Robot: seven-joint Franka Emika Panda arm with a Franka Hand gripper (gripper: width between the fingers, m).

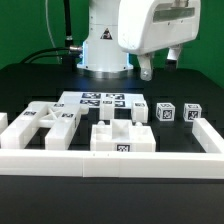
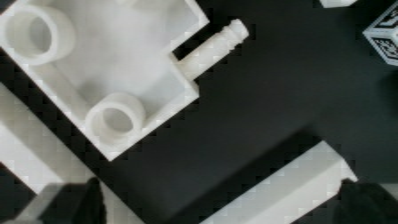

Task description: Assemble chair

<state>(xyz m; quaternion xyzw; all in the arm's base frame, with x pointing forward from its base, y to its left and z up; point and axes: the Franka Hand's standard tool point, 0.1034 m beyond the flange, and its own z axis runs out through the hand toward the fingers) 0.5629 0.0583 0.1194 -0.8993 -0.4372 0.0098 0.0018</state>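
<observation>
On the black table (image 1: 30, 85), inside the white border rail (image 1: 110, 166), the chair parts lie loose, none joined.

- Gripper (image 1: 160, 62): high over the far right of the table as the exterior view shows it, beside the robot base (image 1: 105, 55). Jaws spread wide, gripping no part, well above everything.
- Marker board (image 1: 100, 100): flat at centre, just in front of the base.
- Cut-out frames (image 1: 40, 122): at the exterior view's left, near edges tight against the rail. Little room on that side.
- Blocky piece (image 1: 122, 138): centre near, tag facing the camera, its near face touching or almost touching the rail; cannot tell which.
- Loose cubes (image 1: 166, 112): two tagged cubes in a row at the exterior view's right, a dark gap of bare table between them. The rightmost stands near the rail's right arm.
- Open ground: a bare band of table runs behind the parts on either side of the base, widest at far left and far right. The rail closes the left, near and right sides; the far side is open.

Wrist view, looking down:
- White slab (image 2: 107, 70) with two round sockets, its edge running on a slant.
- Ridged peg (image 2: 214, 48) sticks out from that edge over bare black table.
- Tagged cube (image 2: 382, 45) at the frame's margin, apart from the peg, with clear table between.
- Pale strip (image 2: 306, 185): blurred, cannot tell what it is.
</observation>
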